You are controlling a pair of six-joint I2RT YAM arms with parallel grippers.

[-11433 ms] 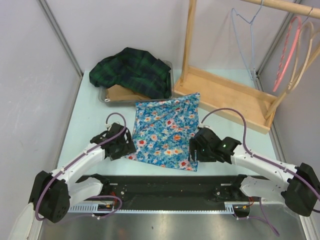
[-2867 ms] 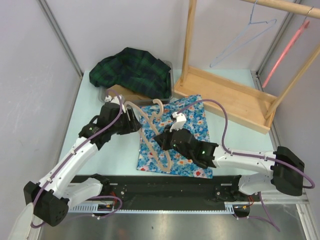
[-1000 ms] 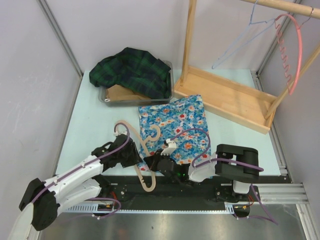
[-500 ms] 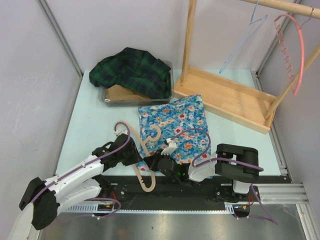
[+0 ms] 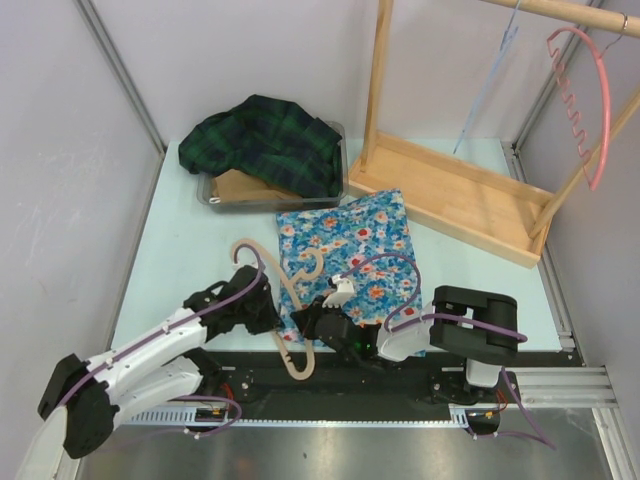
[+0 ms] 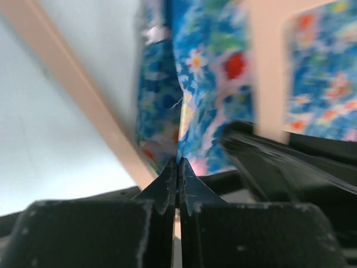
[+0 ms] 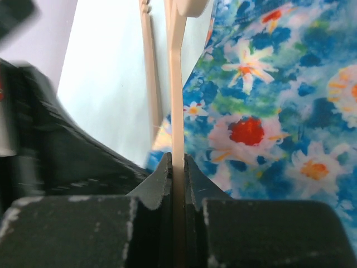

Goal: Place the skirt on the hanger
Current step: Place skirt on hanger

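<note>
The blue floral skirt (image 5: 350, 240) lies flat on the table, its near left corner lifted. The beige wooden hanger (image 5: 291, 352) lies across that corner, hook toward the back right. My left gripper (image 5: 272, 318) is low at the skirt's left edge. In the left wrist view it (image 6: 178, 162) is shut, with the skirt (image 6: 206, 84) pinched at its tips and the hanger (image 6: 78, 89) beside it. My right gripper (image 5: 303, 322) sits just to the right. In the right wrist view it (image 7: 177, 162) is shut on a thin bar of the hanger (image 7: 176, 84), over the skirt (image 7: 268, 111).
A grey tray (image 5: 212, 195) at the back holds a dark green plaid garment (image 5: 265, 140). A wooden rack (image 5: 450, 190) stands at the back right with a pink hanger (image 5: 580, 100) and a thin wire hanger (image 5: 490, 85) on its rail. A black rail (image 5: 400, 385) runs along the near edge.
My left gripper has shut on the skirt's edge. The beige hanger has moved from the rack to the skirt. The wire hanger on the rack has swung round.
</note>
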